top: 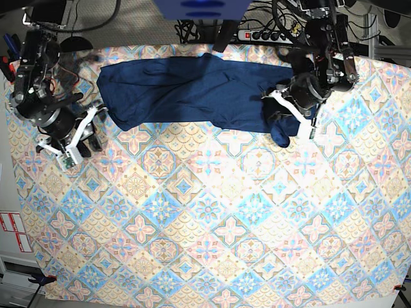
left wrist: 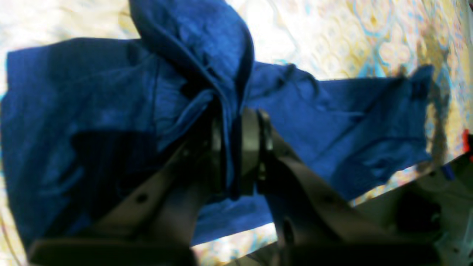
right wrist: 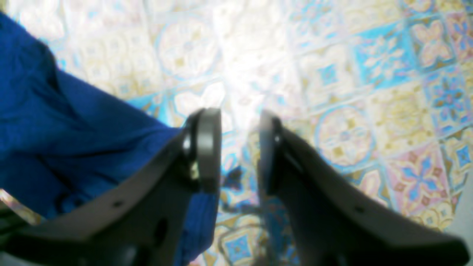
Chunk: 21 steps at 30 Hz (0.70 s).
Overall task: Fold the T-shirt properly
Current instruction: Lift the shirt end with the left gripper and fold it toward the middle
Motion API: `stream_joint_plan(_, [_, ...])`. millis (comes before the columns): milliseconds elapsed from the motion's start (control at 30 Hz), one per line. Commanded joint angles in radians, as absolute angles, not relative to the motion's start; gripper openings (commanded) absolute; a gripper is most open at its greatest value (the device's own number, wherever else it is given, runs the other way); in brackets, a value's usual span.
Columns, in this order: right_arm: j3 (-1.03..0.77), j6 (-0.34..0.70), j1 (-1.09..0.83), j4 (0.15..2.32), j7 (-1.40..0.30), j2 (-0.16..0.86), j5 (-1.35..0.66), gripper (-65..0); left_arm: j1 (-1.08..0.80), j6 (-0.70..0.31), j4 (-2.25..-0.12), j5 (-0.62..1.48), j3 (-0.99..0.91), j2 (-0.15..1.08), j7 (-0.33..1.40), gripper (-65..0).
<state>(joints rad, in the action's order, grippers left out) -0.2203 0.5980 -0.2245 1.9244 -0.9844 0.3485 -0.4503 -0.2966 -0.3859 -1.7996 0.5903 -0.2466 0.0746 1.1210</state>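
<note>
The dark navy T-shirt [top: 186, 90] lies spread along the far side of the table, with a bunched lump at its right end. My left gripper [top: 286, 117] is shut on that bunched end. In the left wrist view the gripper [left wrist: 232, 155] pinches a fold of the shirt [left wrist: 92, 111], which rises up from the pinch. My right gripper [top: 90, 131] is open and empty at the shirt's left end. In the right wrist view the gripper [right wrist: 238, 147] has bare cloth between its jaws, and the shirt [right wrist: 55, 140] lies behind the left finger [right wrist: 207, 147].
The pastel patterned tablecloth [top: 212, 218] covers the whole table. A power strip and cables [top: 266, 33] lie beyond the far edge. The left arm's body [top: 324, 58] stands over the back right corner, and the right arm's body [top: 35, 77] over the back left.
</note>
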Motion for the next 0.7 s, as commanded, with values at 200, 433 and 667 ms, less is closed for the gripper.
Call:
stream_joint_plan(200, [-0.280, 0.599, -0.220, 1.940, -0.969, 0.361, -0.464, -47.5, -0.289, -0.352, -1.816, 0.610, -0.117, 0.070, 1.106, -65.0])
stream_joint_plan(433, [-0.280, 0.599, -0.222, 1.940, -0.966, 0.361, -0.464, -47.5, -0.295, -0.352, -1.814, 0.608, -0.113, 0.077, 1.110, -65.0])
stream_joint_plan(667, [-0.278, 0.599, -0.222, 1.940, -0.967, 0.360, -0.464, -47.5, -0.297, -0.352, -1.768, 0.608, -0.111, 0.101, 1.112, -65.0])
